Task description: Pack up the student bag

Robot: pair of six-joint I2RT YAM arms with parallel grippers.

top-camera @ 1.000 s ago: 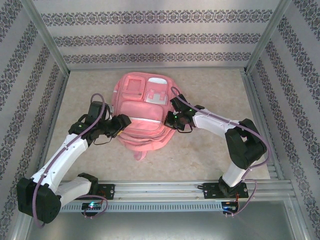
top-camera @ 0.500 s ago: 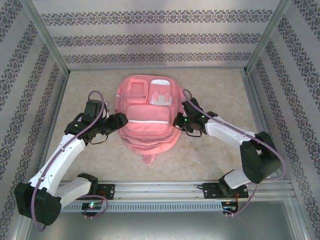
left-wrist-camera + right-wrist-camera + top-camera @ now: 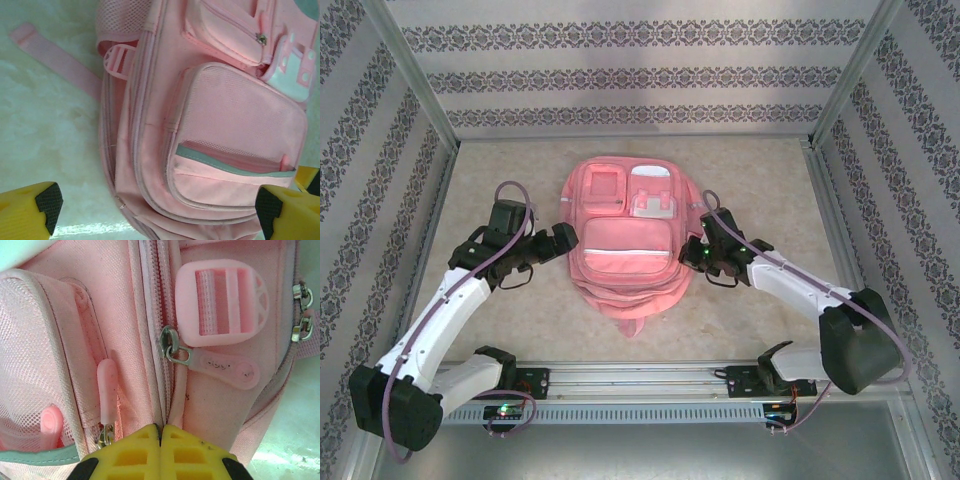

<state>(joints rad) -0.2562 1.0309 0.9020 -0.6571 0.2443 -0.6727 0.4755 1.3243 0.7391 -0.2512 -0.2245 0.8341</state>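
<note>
The student bag lies flat at the middle of the table. The left gripper sits just beside its left edge, the right gripper at its right edge.

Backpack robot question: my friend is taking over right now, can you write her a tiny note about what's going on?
Left pincer: open wide, beside the backpack's left side, holding nothing.
Right pincer: shut, tight against the backpack's right side by a zip pull; can't tell if it pinches fabric.
Backpack: flat on the table, front pockets up.
Done: nothing packed that I can see; zips look closed.
To do: open it and pack.
</note>
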